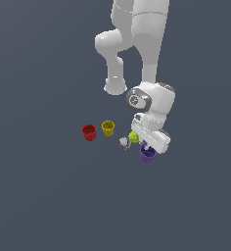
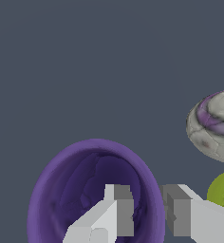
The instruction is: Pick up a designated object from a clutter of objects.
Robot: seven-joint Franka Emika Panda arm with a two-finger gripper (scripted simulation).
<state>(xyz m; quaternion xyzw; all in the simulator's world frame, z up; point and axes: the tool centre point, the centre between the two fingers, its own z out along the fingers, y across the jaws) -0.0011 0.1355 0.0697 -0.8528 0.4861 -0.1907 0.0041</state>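
The purple ribbed cup (image 1: 148,155) stands upright at the exterior view's right end of the clutter. My gripper (image 1: 148,147) is straight above it. In the wrist view the cup (image 2: 76,190) opens toward the camera. My gripper (image 2: 148,192) straddles its rim, with one finger (image 2: 119,209) inside the cup and the other finger (image 2: 178,211) outside. The jaws stand narrow, pinching the cup's wall. A yellow-green ball (image 1: 133,137) (image 2: 223,190) and a whitish lumpy object (image 1: 124,143) (image 2: 216,126) lie right beside it.
A red cup (image 1: 89,132) and a yellow cup (image 1: 108,128) stand upright further to the exterior view's left, apart from the gripper. The arm's links rise above the clutter. Everything rests on a plain dark grey floor.
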